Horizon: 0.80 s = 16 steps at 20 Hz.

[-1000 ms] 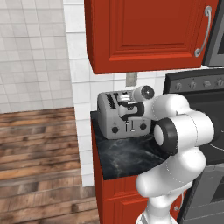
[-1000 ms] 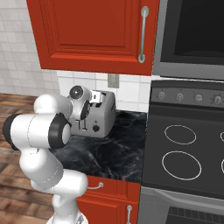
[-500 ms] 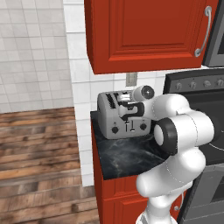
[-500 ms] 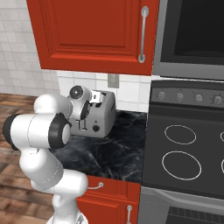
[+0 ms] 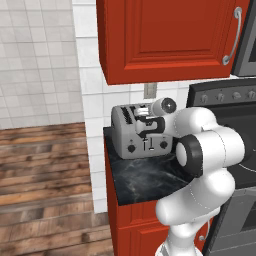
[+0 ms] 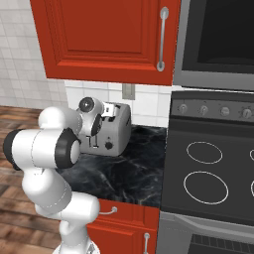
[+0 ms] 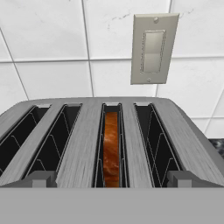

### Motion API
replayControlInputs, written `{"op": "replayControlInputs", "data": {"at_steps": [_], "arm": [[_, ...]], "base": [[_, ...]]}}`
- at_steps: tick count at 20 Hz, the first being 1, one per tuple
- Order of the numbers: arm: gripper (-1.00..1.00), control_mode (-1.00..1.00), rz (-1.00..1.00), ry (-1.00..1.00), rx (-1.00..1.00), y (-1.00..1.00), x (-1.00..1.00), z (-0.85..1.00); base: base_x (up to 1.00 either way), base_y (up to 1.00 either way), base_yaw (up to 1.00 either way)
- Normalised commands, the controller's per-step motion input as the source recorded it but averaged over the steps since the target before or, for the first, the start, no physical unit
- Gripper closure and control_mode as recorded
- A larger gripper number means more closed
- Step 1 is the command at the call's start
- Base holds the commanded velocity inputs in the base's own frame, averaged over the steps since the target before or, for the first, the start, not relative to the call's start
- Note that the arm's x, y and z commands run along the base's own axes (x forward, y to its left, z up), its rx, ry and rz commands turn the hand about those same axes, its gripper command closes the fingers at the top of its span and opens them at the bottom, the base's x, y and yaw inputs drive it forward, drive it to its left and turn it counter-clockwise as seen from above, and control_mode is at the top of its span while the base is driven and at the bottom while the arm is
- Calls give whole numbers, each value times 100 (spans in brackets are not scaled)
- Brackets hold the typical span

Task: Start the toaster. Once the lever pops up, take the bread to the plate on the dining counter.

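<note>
Item: toaster (image 5: 142,132), silver-grey, four slots, on the black marble wall counter (image 5: 145,177); bread (image 7: 111,148) sits upright in the third slot from the left, at 6 o'clock below the wall switch plate (image 7: 153,48). Gripper (image 5: 148,131), jaws wide apart and empty, hangs over the toaster's top. Status, as judged: bread not yet lifted out; whether the lever is pressed cannot be told; carrying to the plate remains.

Toaster (image 5: 142,134): silver-grey brushed body, black slot interiors, two black knobs on the front.
Bread (image 7: 111,146): mottled orange-brown crust edge.
Bench (image 6: 126,171): black top with white marbled veining, red base.
Wall cabinet (image 5: 165,37): glossy red door, silver handle.
Wall tiles (image 7: 52,39): white, faint grey grout lines.
Switch plate (image 7: 153,48): beige-grey.
Floor (image 5: 45,185): brown wood planks at 9 o'clock of the bench.
Stove (image 6: 213,171): dark grey top, white burner rings.
</note>
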Motion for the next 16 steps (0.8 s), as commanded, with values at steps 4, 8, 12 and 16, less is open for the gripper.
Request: {"op": "replayControlInputs", "data": {"at_steps": [4,8,12,16], "arm": [[-100,-100,0,0,0,0,0,0],[-100,-100,0,0,0,0,0,0],[-100,-100,0,0,0,0,0,0],[-100,-100,0,0,0,0,0,0]], "base": [[0,0,0],[0,0,0],[0,0,0],[0,0,0]]}}
